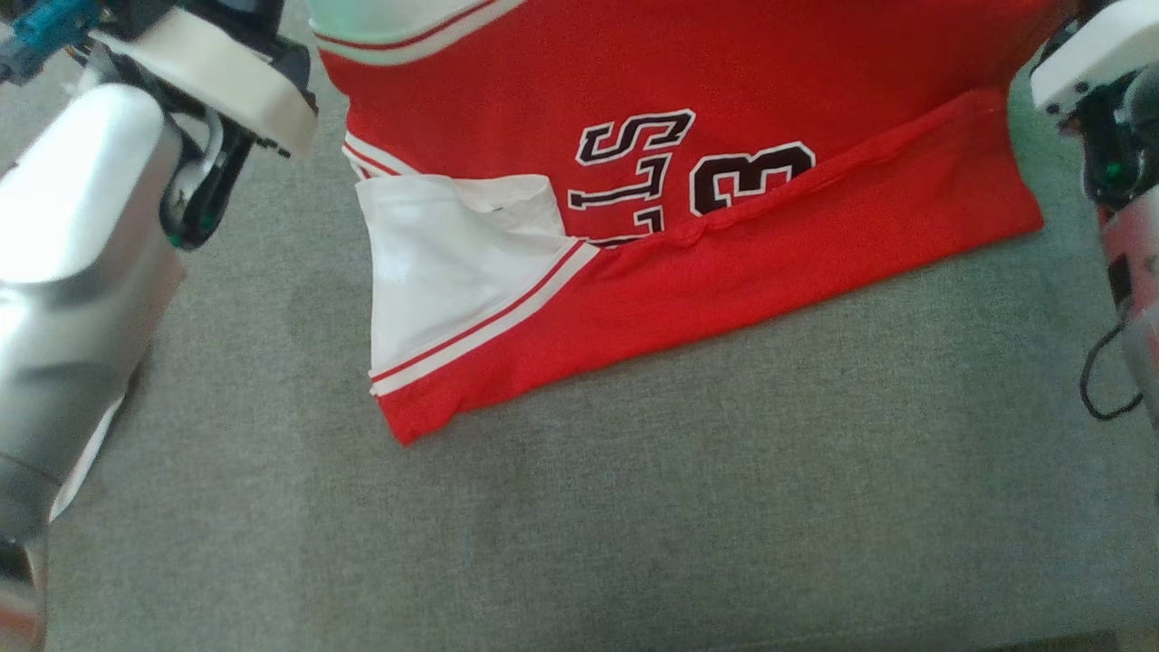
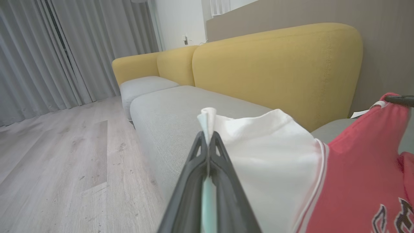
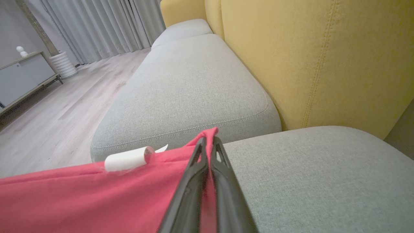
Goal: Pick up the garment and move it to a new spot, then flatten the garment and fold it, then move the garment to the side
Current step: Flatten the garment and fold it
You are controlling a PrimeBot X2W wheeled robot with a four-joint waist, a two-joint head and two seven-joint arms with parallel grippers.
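Red, one garment (image 1: 751, 263) hangs clamped in left claw (image 2: 208, 137) and right claw (image 3: 208, 141) over seemingly two grey cushions (image 3: 194, 84).

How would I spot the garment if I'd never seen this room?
Start at the sofa, yellow-backed with a grey seat. On that seat lies the lower edge of a red jersey, unmistakable by its white sleeve and black lettering.

— What place is this?
— A home, a living room. See the big sofa (image 2: 275, 71) with the yellow back, the long grey curtains (image 2: 48, 55), the wood floor (image 2: 64, 161) and the low cupboard (image 3: 22, 76) by the wall.
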